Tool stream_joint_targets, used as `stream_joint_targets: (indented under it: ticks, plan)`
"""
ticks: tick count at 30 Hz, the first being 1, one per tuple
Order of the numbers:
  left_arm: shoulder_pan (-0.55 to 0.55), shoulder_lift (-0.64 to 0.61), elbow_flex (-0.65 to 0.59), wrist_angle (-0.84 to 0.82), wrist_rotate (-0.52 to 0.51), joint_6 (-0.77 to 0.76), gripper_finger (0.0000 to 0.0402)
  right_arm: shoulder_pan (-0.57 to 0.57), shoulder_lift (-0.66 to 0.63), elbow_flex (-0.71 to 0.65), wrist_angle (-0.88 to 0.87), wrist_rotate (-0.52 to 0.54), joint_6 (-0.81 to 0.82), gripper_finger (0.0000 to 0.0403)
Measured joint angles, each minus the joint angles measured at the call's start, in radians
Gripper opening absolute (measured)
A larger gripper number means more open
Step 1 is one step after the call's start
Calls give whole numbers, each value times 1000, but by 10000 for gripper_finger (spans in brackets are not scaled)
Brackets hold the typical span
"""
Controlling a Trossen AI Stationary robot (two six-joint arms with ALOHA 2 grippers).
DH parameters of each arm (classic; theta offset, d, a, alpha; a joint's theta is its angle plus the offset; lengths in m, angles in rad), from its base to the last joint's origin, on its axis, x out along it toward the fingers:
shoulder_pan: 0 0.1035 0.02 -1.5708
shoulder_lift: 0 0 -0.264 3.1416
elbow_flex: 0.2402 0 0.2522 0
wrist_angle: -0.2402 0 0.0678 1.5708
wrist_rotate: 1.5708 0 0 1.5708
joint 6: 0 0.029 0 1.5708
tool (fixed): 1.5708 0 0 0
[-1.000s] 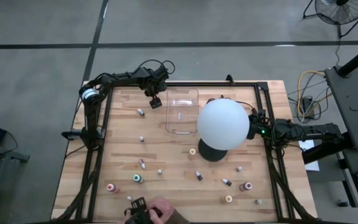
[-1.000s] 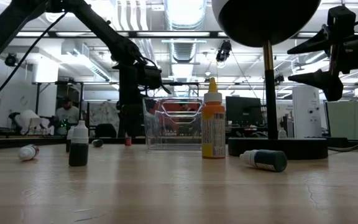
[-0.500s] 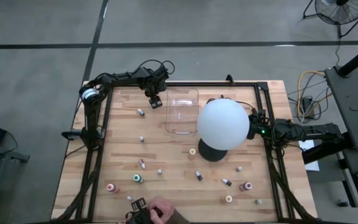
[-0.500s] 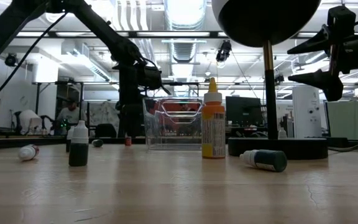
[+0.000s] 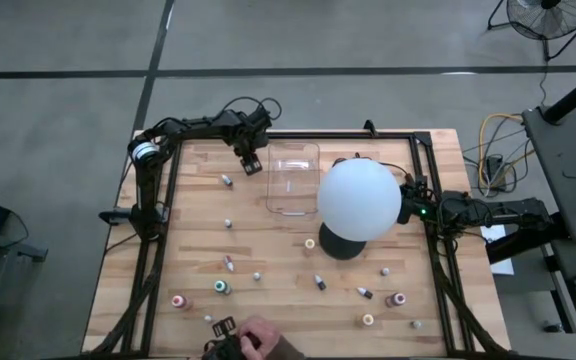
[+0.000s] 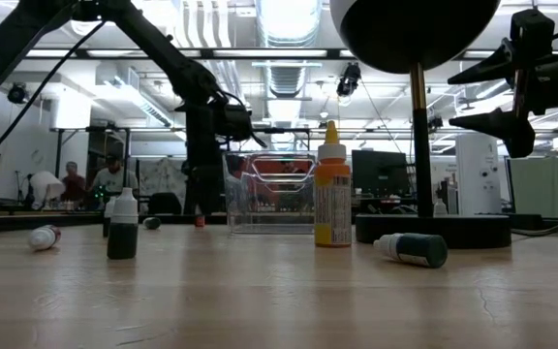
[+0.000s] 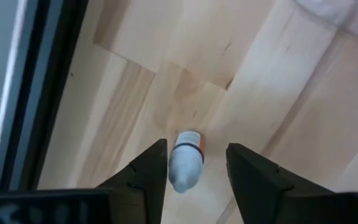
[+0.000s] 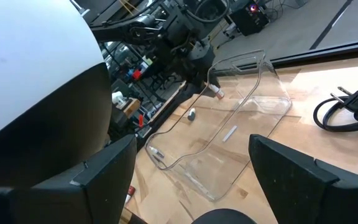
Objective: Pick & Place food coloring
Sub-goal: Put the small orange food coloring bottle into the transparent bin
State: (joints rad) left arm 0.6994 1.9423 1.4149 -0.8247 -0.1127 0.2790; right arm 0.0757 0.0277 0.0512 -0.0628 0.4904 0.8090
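Left wrist view: left gripper [image 7: 196,163] straddles small bottle [image 7: 186,163] lying on far-left table [image 7: 272,87], jaws flanking it, contact unclear. Best: centre fingers, squeeze mid-body, lift straight. Right gripper [image 8: 191,162] waits released beside globe [image 5: 359,199].

No text, brand, number or sign can be read in any of the views. The orange bottle [image 6: 332,198] standing on the desk [image 6: 279,291] carries a pale label with fine print, too small to make out. The other small bottles show no legible marking, and the screens and panels in the room beyond the desk are too far off to read.
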Motion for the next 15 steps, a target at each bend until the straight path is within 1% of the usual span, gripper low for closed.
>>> stream_joint_targets:
  ticks: [15]
  plan:
    - [2, 0, 11, -32, -19, 5, 135, 0, 0, 0, 0, 0, 0, 302]
